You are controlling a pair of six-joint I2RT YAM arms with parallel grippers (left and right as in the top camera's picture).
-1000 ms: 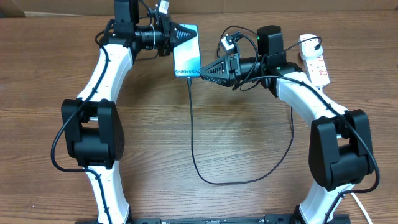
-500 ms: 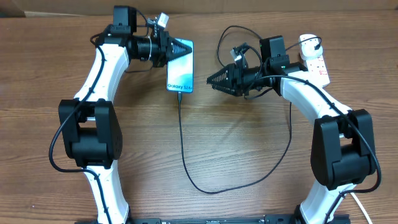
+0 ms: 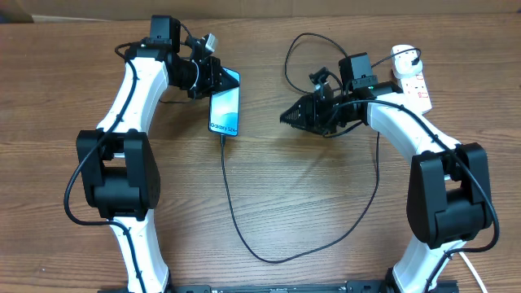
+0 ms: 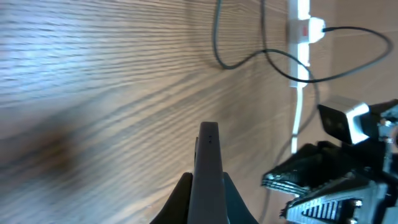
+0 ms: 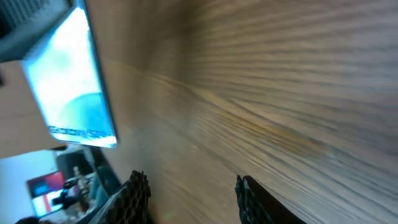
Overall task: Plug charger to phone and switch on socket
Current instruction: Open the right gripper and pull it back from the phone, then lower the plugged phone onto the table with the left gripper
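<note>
The wooden table (image 3: 309, 203) carries the whole job, and both arms work over its far half. The left arm (image 3: 138, 89) folds inward so that the left gripper (image 3: 216, 80) can take the upper end of the phone (image 3: 226, 110). Its fingers are clenched on the phone, and the left wrist view shows the slim body edge-on between them. Holding that end leaves the lower edge, where the port sits, free for the cable.

The right arm (image 3: 407, 130) stretches across from the other side, with the right gripper (image 3: 291, 119) near the phone but apart from it. Its fingers are spread and grasp nothing, and in its own camera only bare wood shows between the tips. That reads as a hand with nothing more to do at the cable end.

The socket (image 3: 413, 80) lies at the far right edge, behind the right arm's elbow and well apart from both grippers. The phone is angled left of centre, screen up and lit blue.

The charger (image 3: 244, 236) hangs from the phone's lower edge, loops toward the near side, then climbs back up the right side toward the socket. Its slack lets the phone be moved without tugging. The connector tip (image 3: 221, 137) meets the phone's bottom edge and looks seated. If so, setting the phone down and letting go is what comes next.
</note>
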